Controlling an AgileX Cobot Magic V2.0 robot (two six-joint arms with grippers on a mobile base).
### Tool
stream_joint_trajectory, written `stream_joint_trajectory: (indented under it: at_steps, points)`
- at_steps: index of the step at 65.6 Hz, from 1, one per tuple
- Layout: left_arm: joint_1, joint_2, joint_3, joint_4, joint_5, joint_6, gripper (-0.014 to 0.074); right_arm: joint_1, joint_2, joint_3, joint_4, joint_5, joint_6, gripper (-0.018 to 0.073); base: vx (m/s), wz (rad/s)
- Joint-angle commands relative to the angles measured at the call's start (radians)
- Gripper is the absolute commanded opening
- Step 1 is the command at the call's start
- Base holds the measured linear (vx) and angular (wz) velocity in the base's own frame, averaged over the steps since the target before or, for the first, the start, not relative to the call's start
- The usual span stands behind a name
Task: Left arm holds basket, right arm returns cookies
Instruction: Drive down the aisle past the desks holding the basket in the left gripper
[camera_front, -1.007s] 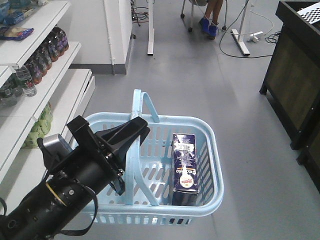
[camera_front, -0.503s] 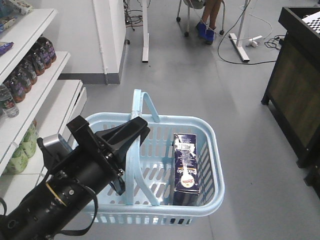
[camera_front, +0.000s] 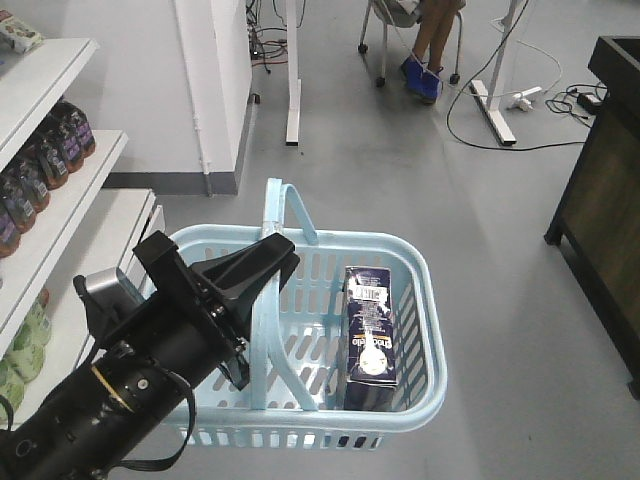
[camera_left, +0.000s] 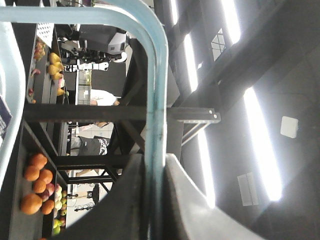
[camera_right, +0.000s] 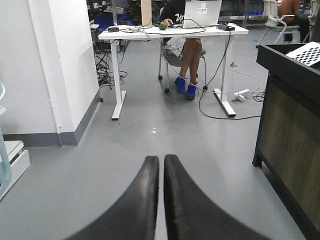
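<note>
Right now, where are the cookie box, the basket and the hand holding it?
cookies (camera_front: 372, 330): front view, top face.
basket (camera_front: 433, 310): front view, right rim.
left gripper (camera_left: 155, 160): left wrist view, between fingertips.

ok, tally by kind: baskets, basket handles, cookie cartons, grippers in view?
basket: 1
hoop handles: 2, far handle and near handle
Chocofello cookie carton: 1, inside the basket
grippers: 2, left gripper with jaws shut on a basket handle, right gripper with jaws shut, empty
Total: 6
</note>
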Motion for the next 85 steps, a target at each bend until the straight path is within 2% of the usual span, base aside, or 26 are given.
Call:
stream_joint_trajectory:
  at_steps: [1, 85]
  points:
    - [-0.006, -0.030, -0.031, 0.001, -0.132, -0.001, -0.0003, 0.001, -0.013, 0.017, -0.006, -0.071, -0.005, -0.0006, 0.45, 0.00]
    - [-0.006, -0.030, -0.031, 0.001, -0.132, -0.001, -0.0003, 0.001, -0.013, 0.017, -0.006, -0.071, -0.005, -0.0006, 0.43, 0.08]
